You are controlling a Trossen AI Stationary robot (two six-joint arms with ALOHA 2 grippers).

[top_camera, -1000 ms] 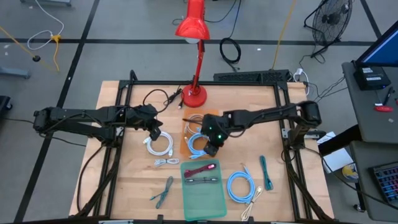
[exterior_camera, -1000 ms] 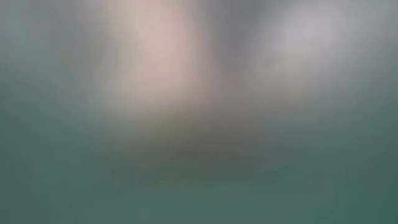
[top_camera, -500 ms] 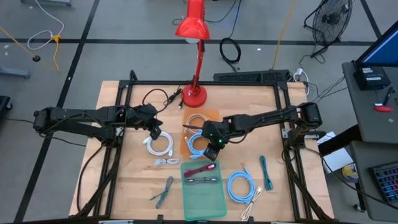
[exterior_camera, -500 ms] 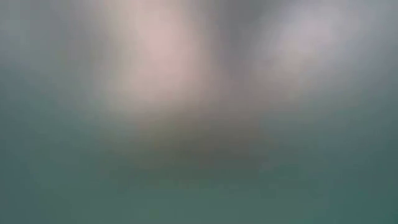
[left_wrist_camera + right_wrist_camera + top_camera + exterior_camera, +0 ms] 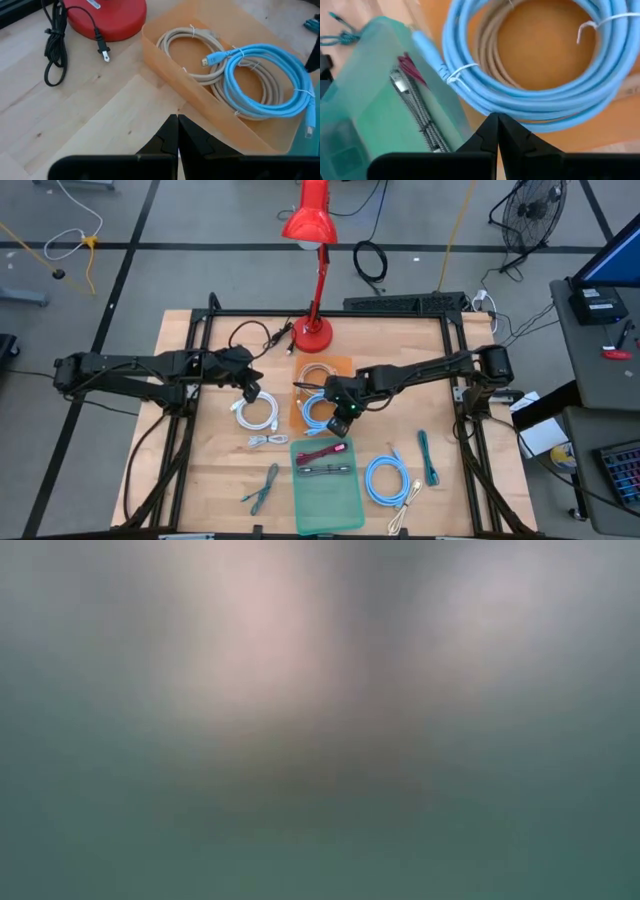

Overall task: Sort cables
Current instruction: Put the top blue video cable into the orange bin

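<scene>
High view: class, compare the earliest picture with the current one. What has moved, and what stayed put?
The right gripper, shut and empty, has shifted slightly toward the table's near edge and its arm now lies flatter, baring the beige coiled cable in the orange translucent tray. The left gripper, the light-blue coiled cable and the green translucent tray stayed put.

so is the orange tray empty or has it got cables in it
Not empty: the orange tray holds a beige coil and a light-blue coil lying on it.
</scene>
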